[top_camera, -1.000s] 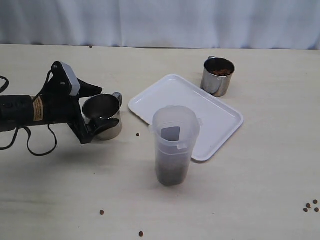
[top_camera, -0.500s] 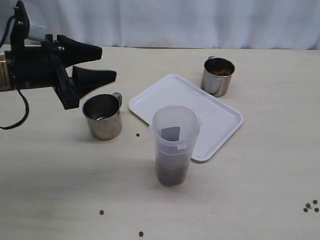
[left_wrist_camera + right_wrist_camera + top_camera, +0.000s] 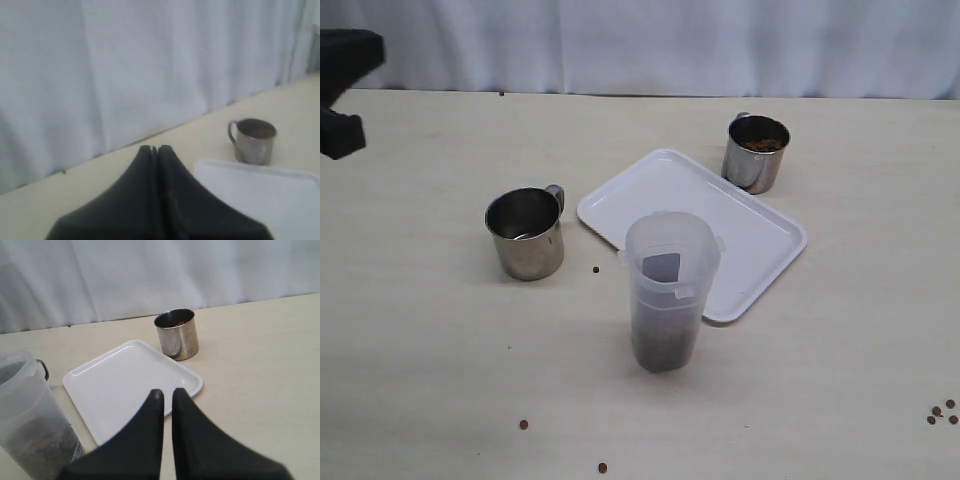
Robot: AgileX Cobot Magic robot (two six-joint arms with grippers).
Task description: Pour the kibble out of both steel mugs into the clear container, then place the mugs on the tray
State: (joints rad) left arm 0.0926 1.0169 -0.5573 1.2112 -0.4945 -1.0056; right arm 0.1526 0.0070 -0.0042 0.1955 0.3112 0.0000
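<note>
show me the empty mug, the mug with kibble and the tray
empty mug (image 3: 527,255): exterior view, on its front wall
mug with kibble (image 3: 752,170): exterior view, on its side wall
tray (image 3: 660,200): exterior view, on its bare floor

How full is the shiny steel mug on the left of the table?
Empty, as far as the view shows: the shiny steel mug stands upright, and only bare, gleaming metal shows inside it.

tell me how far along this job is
Done: the near mug looks empty and the clear container holds kibble. In hand: nothing; left gripper and right gripper are shut, empty. Left: pour the far mug, with kibble inside, then set both mugs on the tray.
</note>
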